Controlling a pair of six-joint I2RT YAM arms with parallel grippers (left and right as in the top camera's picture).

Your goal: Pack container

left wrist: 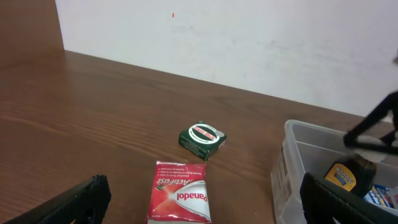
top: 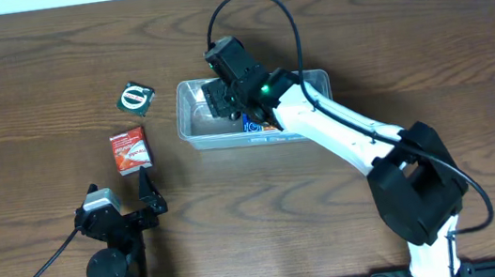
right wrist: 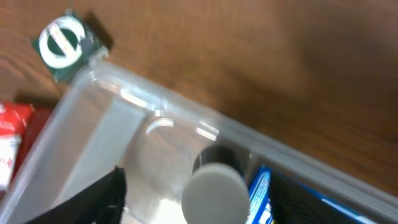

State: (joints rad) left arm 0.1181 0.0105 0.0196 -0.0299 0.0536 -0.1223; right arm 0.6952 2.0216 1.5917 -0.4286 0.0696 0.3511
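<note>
The clear plastic container (top: 192, 131) stands at the table's middle; it also shows in the right wrist view (right wrist: 186, 118) and the left wrist view (left wrist: 289, 180). My right gripper (top: 223, 94) is inside its left end, open (right wrist: 205, 202), with its fingers on either side of a dark bottle with a pale round cap (right wrist: 214, 186), not touching it. A blue box (right wrist: 261, 190) lies beside the bottle in the container. My left gripper (top: 128, 205) is open and empty (left wrist: 204, 186), well above the table near the front left, facing a red Panadol box (left wrist: 180, 199).
The red Panadol box (top: 130, 151) lies left of the container. A small green box with a white ring logo (top: 136, 97) lies behind it, also in the left wrist view (left wrist: 202, 140) and the right wrist view (right wrist: 65, 43). A yellow-and-blue item (left wrist: 341, 176) sits in the container.
</note>
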